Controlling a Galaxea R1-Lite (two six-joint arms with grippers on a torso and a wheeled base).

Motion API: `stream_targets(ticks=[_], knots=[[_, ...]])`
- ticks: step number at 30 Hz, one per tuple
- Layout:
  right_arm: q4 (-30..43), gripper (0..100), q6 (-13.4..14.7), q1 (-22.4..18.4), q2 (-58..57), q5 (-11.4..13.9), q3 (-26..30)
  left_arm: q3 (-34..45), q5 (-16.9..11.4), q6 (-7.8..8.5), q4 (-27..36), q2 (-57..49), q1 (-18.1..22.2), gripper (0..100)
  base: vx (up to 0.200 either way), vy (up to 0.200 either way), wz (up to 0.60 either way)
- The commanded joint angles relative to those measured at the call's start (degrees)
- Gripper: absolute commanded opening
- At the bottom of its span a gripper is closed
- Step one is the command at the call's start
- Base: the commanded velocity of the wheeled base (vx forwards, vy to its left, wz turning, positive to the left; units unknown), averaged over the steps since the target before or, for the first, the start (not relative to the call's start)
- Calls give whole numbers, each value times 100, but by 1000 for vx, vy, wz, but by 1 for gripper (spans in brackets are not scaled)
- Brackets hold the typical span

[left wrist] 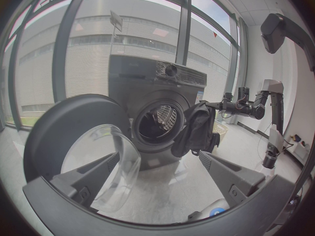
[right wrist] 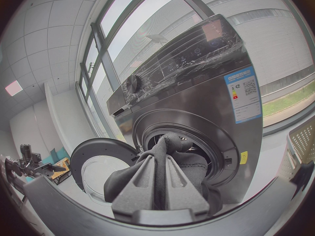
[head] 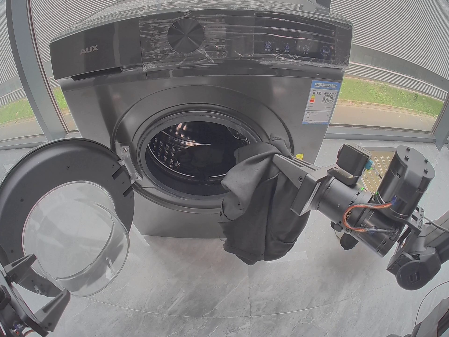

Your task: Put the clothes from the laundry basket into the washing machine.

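A dark grey garment (head: 259, 202) hangs in front of the right rim of the washing machine's round opening (head: 196, 157). My right gripper (head: 277, 157) is shut on its upper fold, and the cloth bunches between the two fingers (right wrist: 144, 181). The garment (left wrist: 197, 128) dangles down to a little below the opening, well above the floor. The grey washing machine (head: 196, 90) stands ahead with its door (head: 65, 211) swung open to the left. My left gripper (head: 32, 282) is low at the left, open and holding nothing, below that door.
The perforated laundry basket (head: 376, 164) stands on the floor right of the machine, behind my right arm, and its wall (right wrist: 300, 145) also appears beside the gripper. Pale tiled floor (head: 210, 286) lies free in front. Glass windows run behind the machine.
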Motion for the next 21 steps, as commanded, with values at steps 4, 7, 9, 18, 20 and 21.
stream_targets(ticks=[4,7,9,18,20,21], knots=[[-39,0,85,44,706,-15,-638,32,-758,105,-1617,3121,-623,100,0,0,0],[49,0,49,35,1031,-445,-964,24,-714,78,-2320,3912,-949,100,0,0,0],[75,0,49,35,1172,-612,-1087,-3,-670,69,-2636,4272,-1081,100,0,0,0],[374,0,155,88,1427,-902,-1763,-346,-424,25,-4104,6223,-1801,100,0,0,0],[383,0,172,105,1418,-902,-1816,-451,-432,25,-4157,6496,-1907,100,0,0,0],[383,0,172,105,1427,-902,-1816,-513,-432,25,-4157,6592,-1959,100,0,0,0]])
